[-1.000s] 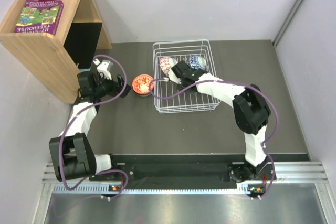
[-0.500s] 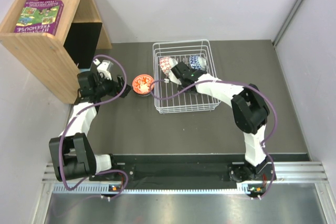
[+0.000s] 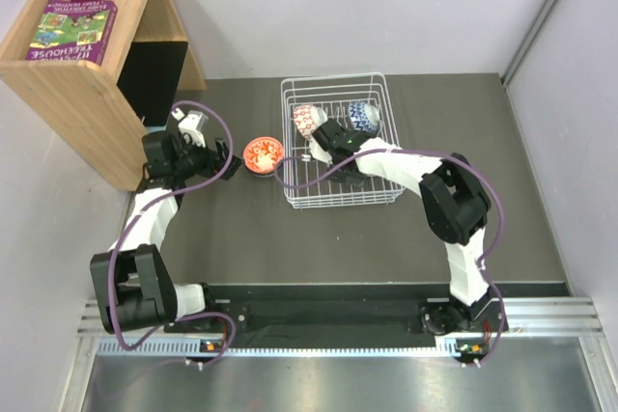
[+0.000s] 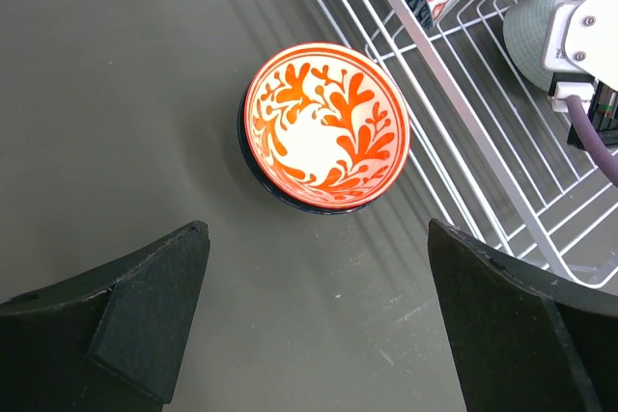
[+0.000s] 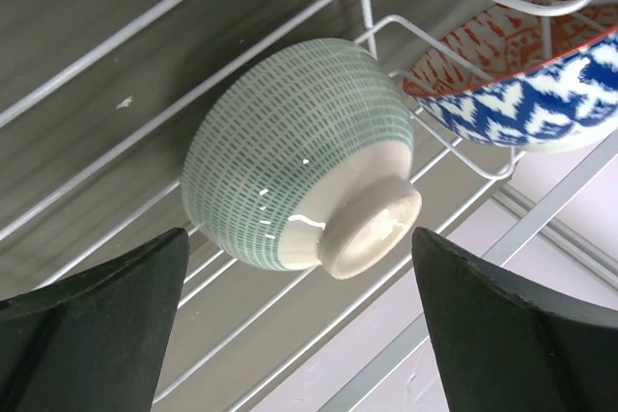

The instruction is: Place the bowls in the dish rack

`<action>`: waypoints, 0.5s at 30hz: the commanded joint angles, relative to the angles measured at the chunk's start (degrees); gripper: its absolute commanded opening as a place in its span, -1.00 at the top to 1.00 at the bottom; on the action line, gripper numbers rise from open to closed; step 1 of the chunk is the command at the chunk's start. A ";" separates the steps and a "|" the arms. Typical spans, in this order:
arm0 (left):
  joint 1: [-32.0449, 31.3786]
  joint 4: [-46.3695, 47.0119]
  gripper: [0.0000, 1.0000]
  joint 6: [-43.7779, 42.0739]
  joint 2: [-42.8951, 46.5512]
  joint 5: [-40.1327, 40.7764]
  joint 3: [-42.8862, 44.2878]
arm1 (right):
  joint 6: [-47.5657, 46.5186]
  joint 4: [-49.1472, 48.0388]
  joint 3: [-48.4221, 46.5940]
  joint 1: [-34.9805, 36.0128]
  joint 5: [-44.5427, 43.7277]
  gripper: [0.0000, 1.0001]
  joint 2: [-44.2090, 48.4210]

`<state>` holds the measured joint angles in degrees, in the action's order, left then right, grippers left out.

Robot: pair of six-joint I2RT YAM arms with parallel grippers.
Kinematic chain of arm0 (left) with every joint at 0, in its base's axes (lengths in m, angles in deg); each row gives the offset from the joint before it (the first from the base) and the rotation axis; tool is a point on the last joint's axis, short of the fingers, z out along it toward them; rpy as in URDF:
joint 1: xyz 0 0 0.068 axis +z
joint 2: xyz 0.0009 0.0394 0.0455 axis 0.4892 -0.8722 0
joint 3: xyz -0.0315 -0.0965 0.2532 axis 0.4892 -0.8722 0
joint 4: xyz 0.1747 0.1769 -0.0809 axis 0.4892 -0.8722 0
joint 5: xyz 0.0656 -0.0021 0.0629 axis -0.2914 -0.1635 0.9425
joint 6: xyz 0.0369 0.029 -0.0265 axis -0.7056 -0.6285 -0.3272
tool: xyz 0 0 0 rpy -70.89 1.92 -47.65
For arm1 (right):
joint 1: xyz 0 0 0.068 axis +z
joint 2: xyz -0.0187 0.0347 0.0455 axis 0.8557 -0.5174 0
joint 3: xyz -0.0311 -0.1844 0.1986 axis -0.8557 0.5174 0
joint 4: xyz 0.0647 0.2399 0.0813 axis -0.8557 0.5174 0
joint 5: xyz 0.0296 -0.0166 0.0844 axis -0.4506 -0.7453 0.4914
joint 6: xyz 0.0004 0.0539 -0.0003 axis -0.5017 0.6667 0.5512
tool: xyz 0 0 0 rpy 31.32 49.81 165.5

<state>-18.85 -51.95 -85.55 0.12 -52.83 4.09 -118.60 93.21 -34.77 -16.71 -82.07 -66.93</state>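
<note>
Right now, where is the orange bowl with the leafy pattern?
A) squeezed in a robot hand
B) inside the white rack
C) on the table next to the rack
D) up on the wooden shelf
C: the orange bowl sits on the dark table, just outside the wire wall of the dish rack, with nothing gripping it.

The purple book (image 3: 72, 31) on the wooden shelf (image 3: 68, 94) shows "TREEHOUSE"; its other print is illegible.
</note>
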 commanded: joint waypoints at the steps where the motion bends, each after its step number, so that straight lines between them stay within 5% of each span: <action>1: 0.46 3.22 -0.98 -0.85 1.03 -1.42 -0.01 | -0.34 1.09 -2.19 1.29 0.57 -0.96 0.85; 15: 0.02 2.52 -0.98 -2.18 -7.75 1.04 4.81 | 3.88 1.97 -10.10 1.73 5.49 -1.00 6.82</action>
<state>-18.88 -51.65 -86.93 -3.16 -52.83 5.03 -117.53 95.87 -38.75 -15.90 -79.03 -66.56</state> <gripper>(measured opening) 0.990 0.995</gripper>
